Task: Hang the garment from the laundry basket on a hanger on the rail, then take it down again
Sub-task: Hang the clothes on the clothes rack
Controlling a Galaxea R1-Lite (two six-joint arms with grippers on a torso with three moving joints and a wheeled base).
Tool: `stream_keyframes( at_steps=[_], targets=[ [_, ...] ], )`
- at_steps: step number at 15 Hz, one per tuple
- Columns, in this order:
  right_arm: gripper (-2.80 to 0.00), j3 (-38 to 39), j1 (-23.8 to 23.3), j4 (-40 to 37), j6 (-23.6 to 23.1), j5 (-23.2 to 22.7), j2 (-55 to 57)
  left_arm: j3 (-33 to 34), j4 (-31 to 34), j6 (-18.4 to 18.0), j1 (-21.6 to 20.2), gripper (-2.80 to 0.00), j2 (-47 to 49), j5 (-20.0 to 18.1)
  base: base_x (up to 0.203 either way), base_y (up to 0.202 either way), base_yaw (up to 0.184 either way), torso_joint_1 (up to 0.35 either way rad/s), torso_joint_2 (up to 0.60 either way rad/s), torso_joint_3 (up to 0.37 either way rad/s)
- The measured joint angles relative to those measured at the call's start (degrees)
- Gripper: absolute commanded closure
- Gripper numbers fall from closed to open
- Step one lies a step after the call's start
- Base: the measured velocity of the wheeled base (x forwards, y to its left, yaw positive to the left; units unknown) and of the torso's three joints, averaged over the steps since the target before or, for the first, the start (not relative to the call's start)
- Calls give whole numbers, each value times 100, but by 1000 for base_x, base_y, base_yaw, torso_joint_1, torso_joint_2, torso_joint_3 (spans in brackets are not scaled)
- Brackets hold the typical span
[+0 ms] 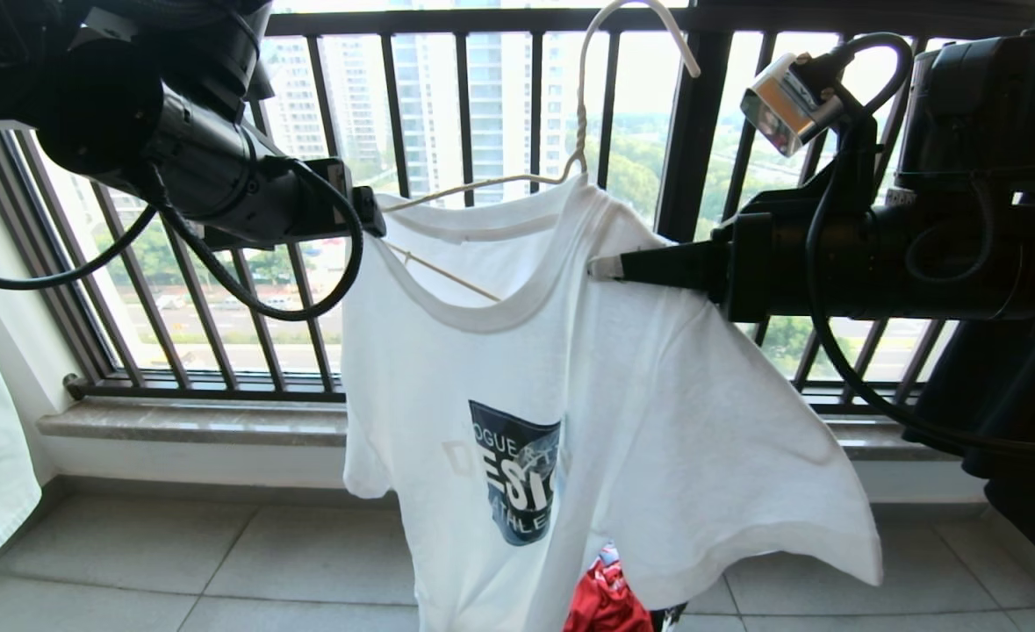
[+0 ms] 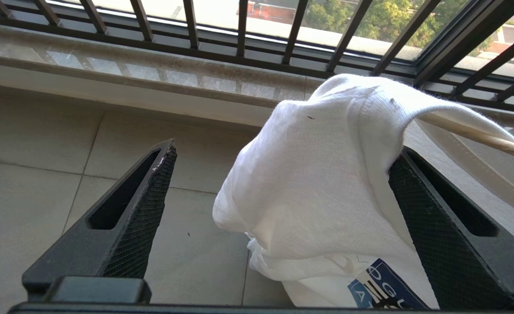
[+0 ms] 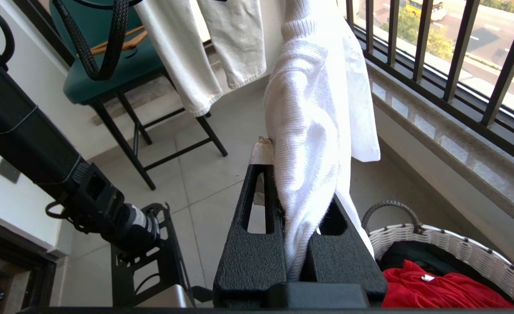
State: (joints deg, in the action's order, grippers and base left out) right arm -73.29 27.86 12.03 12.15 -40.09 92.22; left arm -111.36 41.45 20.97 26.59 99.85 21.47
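White T-shirt is hanging on the beige wire hanger in front of the black barred window railing, which is serving as landmark here. Hanger hook is reaching up past the top of the head view, rail is not showing. Right gripper is coming in from the right of the shirt, clamped tight on the shoulder fabric just beside the collar; right wrist view is showing cloth pinched between both fingers. Left gripper is sitting at the shirt's other shoulder, jaws spread wide, fabric draping between them; whether its pads are touching the cloth is unclear. Hanger arm is poking out from under that shoulder in the left wrist view.

Below the railing a grey stone sill is running along the wall, then pale grey floor tiles. Laundry basket is standing on the tiles near the sill, under the shirt, holding a red garment. Away from the railing, a teal chair on black legs is standing with pale cloths hanging near it
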Motion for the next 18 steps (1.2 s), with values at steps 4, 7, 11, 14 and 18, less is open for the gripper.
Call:
stream_keyframes(
  at_steps=[4,7,11,14,18],
  targets=[
    [0,0,-2,0,0,2,0,1,2,4,-5,-280,-2,5,0,0,0,0,0,0],
    [0,0,-2,1,0,0,0,0,-4,-2,-5,-280,0,3,0,0,0,0,0,0],
    [0,2,-2,0,0,0,0,39,-395,-72,-24,-280,65,99,0,0,0,0,0,0],
    [0,2,-2,1,0,-1,0,48,-405,-94,-38,-280,94,111,0,0,0,0,0,0],
    [0,2,-2,1,0,-1,0,61,-399,-95,-44,-280,119,111,0,0,0,0,0,0]
  ],
)
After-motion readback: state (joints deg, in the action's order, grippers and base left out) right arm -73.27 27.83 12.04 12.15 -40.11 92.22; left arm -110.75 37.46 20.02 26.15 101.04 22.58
